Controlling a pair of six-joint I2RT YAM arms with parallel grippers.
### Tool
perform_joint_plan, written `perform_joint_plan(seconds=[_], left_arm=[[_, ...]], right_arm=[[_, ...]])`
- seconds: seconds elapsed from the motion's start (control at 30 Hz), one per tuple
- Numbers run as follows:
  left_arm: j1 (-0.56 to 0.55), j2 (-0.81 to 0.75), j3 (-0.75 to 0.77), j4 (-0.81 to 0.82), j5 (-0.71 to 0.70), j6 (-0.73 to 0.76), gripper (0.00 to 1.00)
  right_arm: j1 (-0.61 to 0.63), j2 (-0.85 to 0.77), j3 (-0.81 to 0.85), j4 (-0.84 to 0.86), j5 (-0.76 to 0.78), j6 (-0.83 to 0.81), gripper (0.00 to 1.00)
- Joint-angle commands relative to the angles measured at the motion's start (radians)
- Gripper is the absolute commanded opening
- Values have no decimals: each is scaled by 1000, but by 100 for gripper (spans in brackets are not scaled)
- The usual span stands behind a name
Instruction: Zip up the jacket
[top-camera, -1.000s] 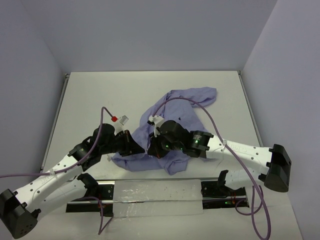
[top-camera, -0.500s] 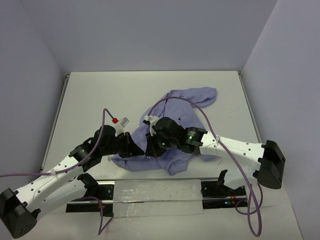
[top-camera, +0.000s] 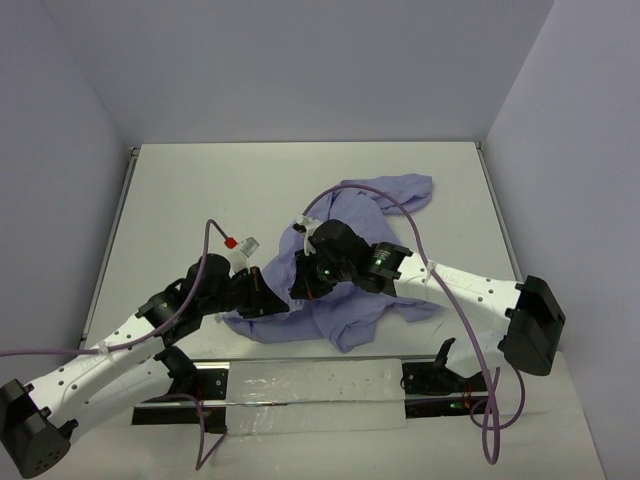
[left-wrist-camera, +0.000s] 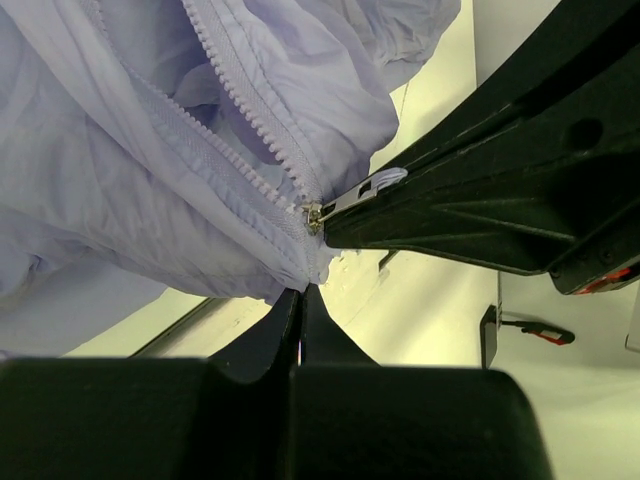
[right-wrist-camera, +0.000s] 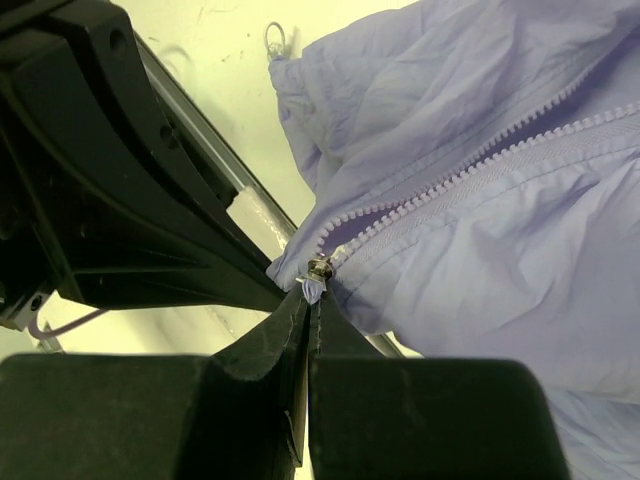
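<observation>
You've barely started: thin lavender fabric jacket (top-camera: 392, 196) mostly unzipped, right gripper (right-wrist-camera: 310, 302) pinching the small metal slider (right-wrist-camera: 319, 268), left gripper (left-wrist-camera: 300, 305) clamping the hem (left-wrist-camera: 296, 268).

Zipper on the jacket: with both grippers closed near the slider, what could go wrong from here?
1. The right gripper pinches only the tip of the small zipper pull; it could slip out when pulled.
2. The left gripper holds just the jacket hem edge below the slider; the thin fabric might slide free, so the jacket drags instead of zipping.
3. Loose folds beside the teeth could jam the slider.
</observation>
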Motion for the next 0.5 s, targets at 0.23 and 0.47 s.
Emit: perform_joint_plan(seconds=[0.23,0.47], left_arm=[[-24,-17,-29,-41,43,40,0],[-31,-81,-64,-86,52,17,0]], right_arm=[[-61,-18,60,67,35,5,0],[-231,25,114,75,20,-28,0]])
